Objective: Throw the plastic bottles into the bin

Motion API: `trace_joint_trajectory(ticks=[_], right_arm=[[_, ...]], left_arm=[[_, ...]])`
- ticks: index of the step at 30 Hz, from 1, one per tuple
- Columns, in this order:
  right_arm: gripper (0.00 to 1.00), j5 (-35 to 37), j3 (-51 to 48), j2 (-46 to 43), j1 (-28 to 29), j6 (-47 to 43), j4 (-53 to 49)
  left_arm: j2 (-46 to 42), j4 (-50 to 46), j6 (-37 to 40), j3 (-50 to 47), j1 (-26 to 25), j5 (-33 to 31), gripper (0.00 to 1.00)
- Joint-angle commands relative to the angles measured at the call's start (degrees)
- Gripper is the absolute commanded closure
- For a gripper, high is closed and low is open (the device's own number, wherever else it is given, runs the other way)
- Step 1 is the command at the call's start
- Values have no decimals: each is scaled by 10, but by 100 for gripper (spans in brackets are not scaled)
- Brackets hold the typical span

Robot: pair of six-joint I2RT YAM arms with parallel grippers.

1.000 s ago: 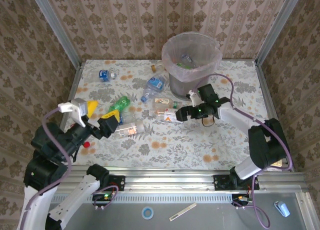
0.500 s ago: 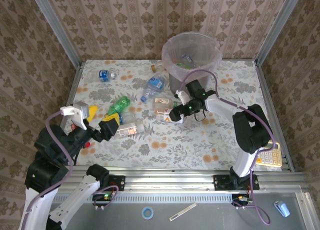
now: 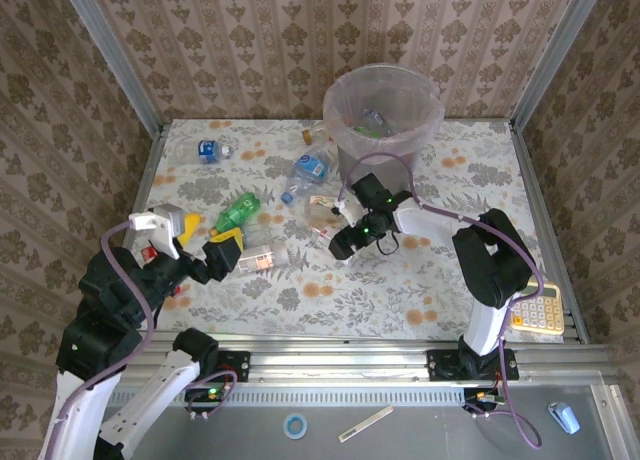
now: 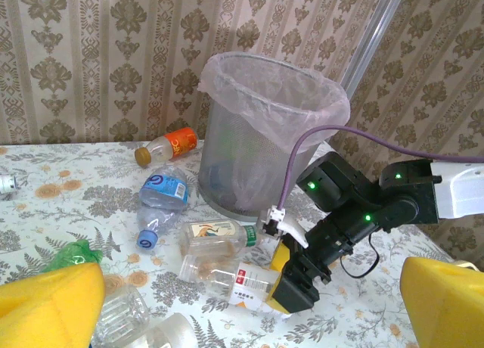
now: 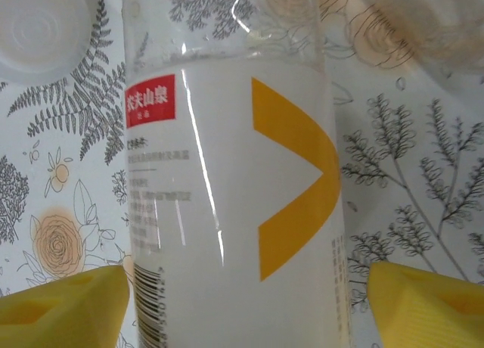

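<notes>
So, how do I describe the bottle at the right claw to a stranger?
Find the grey bin. A cream-labelled bottle lies at its foot; the wanted bottle lies beside that, farther from the bin. Only its white label carries an orange chevron.

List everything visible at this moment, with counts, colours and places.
table: one, floral cover, inside a wallpapered booth
bin: one, grey with pinkish liner, far middle of the table
bottles: at least seven, mostly clear with blue, orange or white labels, scattered left of and in front of the bin
green bottle: one, left half of the table
white-labelled bottle: one, orange chevron, lying in front of the bin
calculator: one, yellowish, near right corner
tape roll: one, blue, front ledge
left gripper: open, yellow-tipped, near left
right gripper: open, straddling the white-labelled bottle
</notes>
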Motion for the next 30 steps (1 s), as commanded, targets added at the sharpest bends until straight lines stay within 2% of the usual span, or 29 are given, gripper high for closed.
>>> trace_joint_trajectory(ticks=[1, 10, 15, 30], right_arm=[[23, 26, -14, 1, 10, 6, 2], [39, 47, -40, -24, 40, 25, 12], [52, 50, -63, -58, 54, 46, 24], [56, 48, -121, -270, 69, 91, 40]], left_arm=[[-9, 8, -11, -4, 0, 3, 0], [-13, 23, -23, -27, 0, 12, 0], [-12, 44, -37, -51, 0, 22, 0], [-1, 132, -88, -131, -1, 62, 0]])
